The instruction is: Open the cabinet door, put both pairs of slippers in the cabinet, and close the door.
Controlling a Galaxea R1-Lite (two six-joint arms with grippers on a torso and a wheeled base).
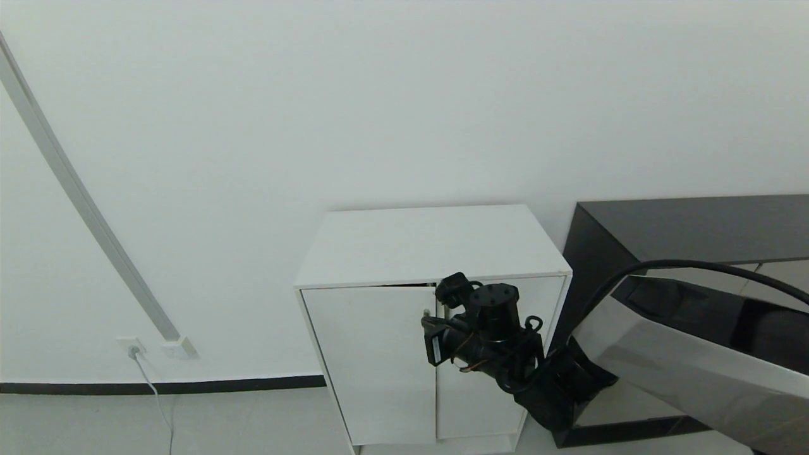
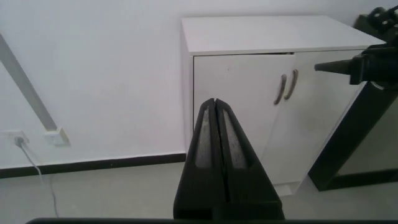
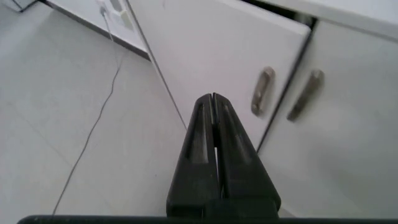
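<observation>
- Standing against the pale wall [image 1: 404, 114], the white cabinet [image 1: 436, 243] has its flat top bare; its two doors face the robot
- the left door [image 1: 373, 363] sits slightly ajar, with a dark gap showing under the cabinet top along its upper edge; the right door [image 1: 480, 411] looks flush with the cabinet front
- two slim vertical handles [image 2: 281, 89] sit side by side at the seam between the cabinet doors, one on each door, in the upper half of the cabinet front
- the right gripper [image 1: 428, 323] is held in front of the cabinet at the door seam, at handle height; its jaws are pressed together with nothing between them; in the right wrist view the fingertips [image 3: 213, 99] point toward the handles with a gap left to them
- the left gripper [image 2: 215, 102] is held well back from the cabinet, facing its left door; its jaws are closed together and empty
- a black unit [image 1: 689, 224] stands just beside the cabinet on its right
- a wall socket [image 1: 131, 346] with a plugged-in cable [image 1: 158, 398] sits low on the wall, well to the left of the cabinet; a grey strip [image 1: 82, 202] runs slantwise up the wall from near that socket
</observation>
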